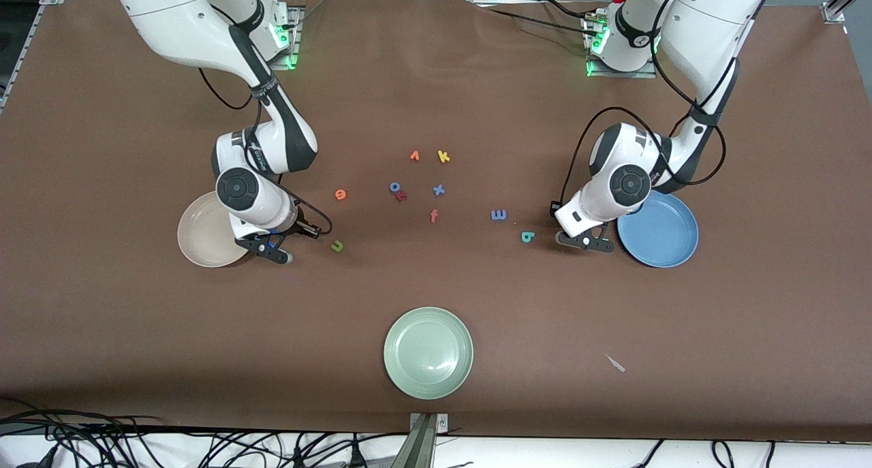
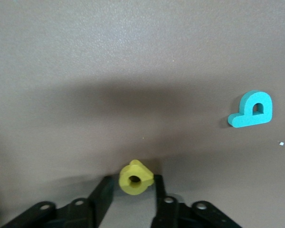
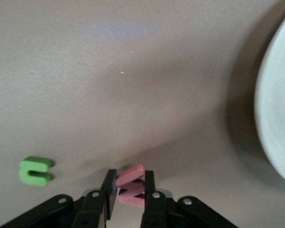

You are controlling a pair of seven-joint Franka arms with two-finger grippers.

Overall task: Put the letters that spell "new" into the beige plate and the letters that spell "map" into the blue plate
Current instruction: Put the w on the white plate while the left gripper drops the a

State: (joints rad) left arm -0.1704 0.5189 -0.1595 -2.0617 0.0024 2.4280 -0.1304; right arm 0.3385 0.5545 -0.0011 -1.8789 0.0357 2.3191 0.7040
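My right gripper [image 1: 276, 254] [image 3: 129, 179] is down at the table beside the beige plate [image 1: 201, 240] [image 3: 278, 118], shut on the salmon "w" [image 3: 131, 187]. The green "n" [image 1: 336, 246] [image 3: 35, 171] lies close by, and the orange "e" [image 1: 340, 194] lies farther from the front camera. My left gripper [image 1: 586, 243] [image 2: 131, 184] is low beside the blue plate [image 1: 664, 233]. Its fingers straddle the yellow "p" [image 2: 135, 178]: one touches it and a small gap shows at the other. The teal "a" [image 1: 527, 236] [image 2: 251, 110] and the light-blue "m" [image 1: 499, 214] lie nearby. Both plates hold nothing.
A pale green plate [image 1: 428, 352] sits near the table's front edge. Mid-table lie an orange "v" [image 1: 414, 156], a yellow "k" [image 1: 443, 157], a blue "o" [image 1: 395, 186], a blue "x" [image 1: 439, 190] and a red-orange "f" [image 1: 433, 215]. A white scrap [image 1: 615, 363] lies toward the left arm's end.
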